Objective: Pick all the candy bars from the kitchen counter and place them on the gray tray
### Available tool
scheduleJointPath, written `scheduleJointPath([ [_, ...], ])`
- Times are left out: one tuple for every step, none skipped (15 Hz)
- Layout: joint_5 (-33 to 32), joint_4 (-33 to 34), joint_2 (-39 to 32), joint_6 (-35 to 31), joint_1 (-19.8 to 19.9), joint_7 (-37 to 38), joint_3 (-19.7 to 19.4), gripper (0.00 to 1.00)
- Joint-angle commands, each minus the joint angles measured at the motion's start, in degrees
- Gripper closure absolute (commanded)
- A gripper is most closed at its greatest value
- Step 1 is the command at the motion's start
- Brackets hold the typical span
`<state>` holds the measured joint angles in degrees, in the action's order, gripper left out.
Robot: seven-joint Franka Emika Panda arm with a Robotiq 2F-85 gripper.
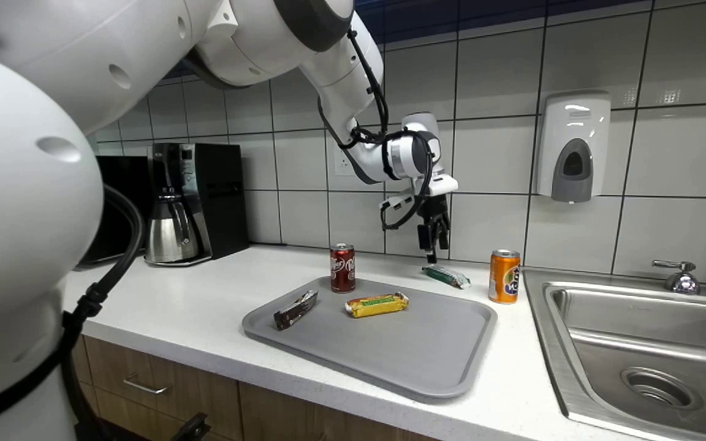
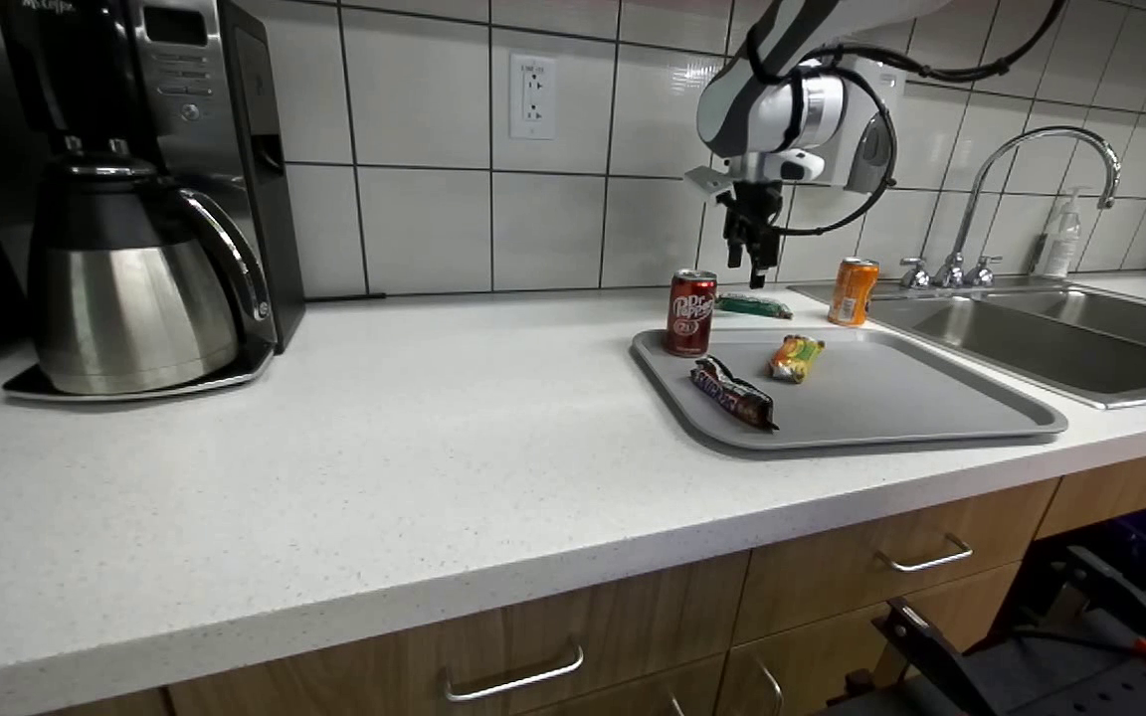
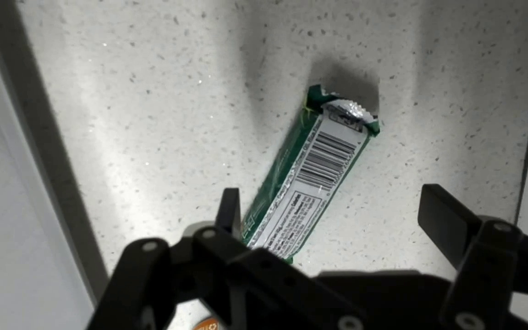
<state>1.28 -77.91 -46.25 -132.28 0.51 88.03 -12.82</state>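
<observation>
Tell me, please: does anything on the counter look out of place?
Yes, the dark-red can: it stands on the gray tray, near a corner, though that tray is meant for candy bars. The green bar lies off the tray, presumably just not collected yet. No spill is visible.

1. An exterior view looks from just beside the arm (image 1: 22, 214), facing the tiles (image 1: 494, 79) and slightly down over the desk (image 1: 175, 300).
2. An exterior view looks from near the pot (image 2: 135, 318), facing the tiles too, slanting along the desk toward the sink (image 2: 1031, 343).
3. Both exterior views share the pot, sink, tray (image 1: 402, 361), bars (image 1: 377, 305), cans (image 1: 504, 278) and tool (image 1: 437, 251).
4. The wrist view looks down past the tool, close above the green bar (image 3: 310, 183).
</observation>
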Motion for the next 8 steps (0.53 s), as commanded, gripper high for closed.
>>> scheduleJointPath([
  [0.6, 6.3, -3.4, 4.6, 0.6, 4.8, -0.5, 0.0],
  [0.7, 6.8, -3.9, 5.2, 0.8, 5.4, -0.4, 0.0],
  [0.7, 7.2, -4.2, 5.9, 0.9, 6.2, -0.4, 0.0],
  [0.7, 7.6, -4.5, 6.7, 1.0, 6.9, -0.4, 0.0],
  [0.7, 7.9, -4.8, 7.2, 1.1, 7.7, -0.4, 0.0],
  [0.7, 8.2, -5.1, 7.7, 1.2, 8.5, -0.4, 0.0],
  [0.6, 8.7, -5.4, 8.1, 1.4, 9.2, -0.4, 0.0],
  [0.6, 9.2, -6.0, 8.4, 1.6, 9.7, -0.4, 0.0],
])
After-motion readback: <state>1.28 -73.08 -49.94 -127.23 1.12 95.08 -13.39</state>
